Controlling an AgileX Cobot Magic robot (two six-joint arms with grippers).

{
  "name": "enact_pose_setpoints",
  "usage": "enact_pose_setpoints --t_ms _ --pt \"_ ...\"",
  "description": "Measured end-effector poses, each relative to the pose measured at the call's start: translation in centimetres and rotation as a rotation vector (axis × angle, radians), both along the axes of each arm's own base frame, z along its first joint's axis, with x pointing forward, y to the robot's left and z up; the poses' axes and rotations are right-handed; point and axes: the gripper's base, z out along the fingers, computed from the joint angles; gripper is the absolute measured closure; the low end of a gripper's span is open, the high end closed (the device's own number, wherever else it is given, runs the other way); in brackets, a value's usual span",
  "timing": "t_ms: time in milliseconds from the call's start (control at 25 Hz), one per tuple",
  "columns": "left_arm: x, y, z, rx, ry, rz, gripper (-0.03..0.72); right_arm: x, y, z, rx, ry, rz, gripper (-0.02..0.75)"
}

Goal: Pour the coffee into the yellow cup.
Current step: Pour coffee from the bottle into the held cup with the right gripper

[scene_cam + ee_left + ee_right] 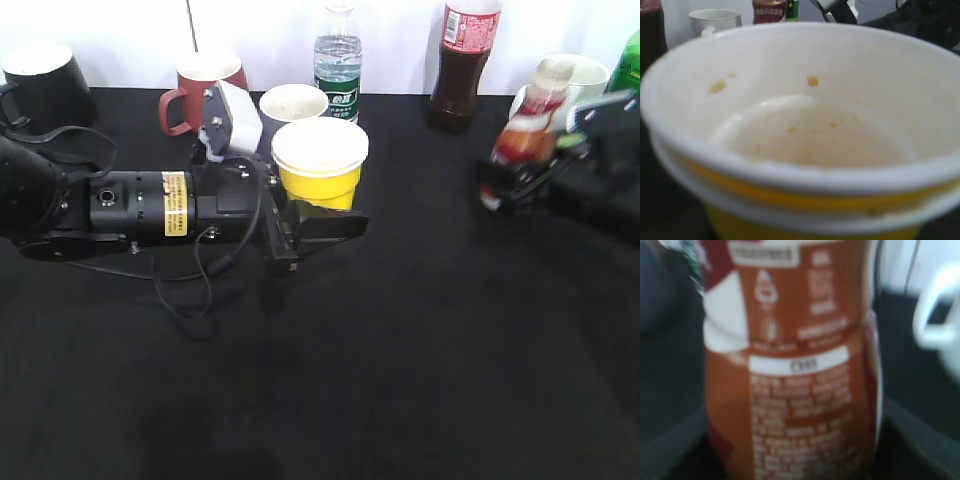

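Yellow cup (320, 165): upright at centre of the black surface (400, 350), held between the clenched jaws of the left gripper (322, 222); white interior speckled with brown drops, no liquid pooled. Coffee bottle (525, 135): far right, blurred, tilted, grasped in the right gripper (520, 178), well apart from the cup.

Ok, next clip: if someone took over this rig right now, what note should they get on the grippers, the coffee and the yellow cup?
Left gripper: shut on the yellow cup, upright at centre-left of the black table.
Right gripper: shut on the coffee bottle, at the right, tilted slightly, well apart from the cup.
Done: both items grasped. The cup's inside shows only a few brownish drops, no pool of coffee.
Left: bring the bottle over the cup, tip it and pour.
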Motion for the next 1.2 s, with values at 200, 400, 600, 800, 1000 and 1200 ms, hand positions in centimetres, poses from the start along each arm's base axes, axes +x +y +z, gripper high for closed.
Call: enact_pose_setpoints --t_ms 200,400,600,800,1000,1200 --pt "-1.2 -3.0 0.5 0.039 -0.030 -0.084 0.244 -3.2 0.8 6.4 -0.207 -0.142 0.183 0.195" --pt "-2.4 -6.4 1.5 0.077 -0.088 -0.131 0.246 -5.1 0.9 10.5 -0.297 -0.279 0.218 0.196" --pt "-3.2 -7.8 2.1 0.046 -0.083 -0.139 0.246 -5.3 1.0 10.7 -0.515 -0.412 0.277 0.199" --pt "-4.4 -8.8 2.2 0.035 -0.083 -0.181 0.246 -5.4 1.1 10.9 -0.803 -0.625 0.346 0.199" --pt "-4.4 -8.8 2.2 0.035 -0.083 -0.180 0.246 -5.5 1.3 11.2 -0.908 -0.740 0.373 0.199" --pt "-4.4 -8.8 2.2 0.035 -0.083 -0.180 0.246 -5.5 1.3 11.2 -1.027 -0.817 0.391 0.199"
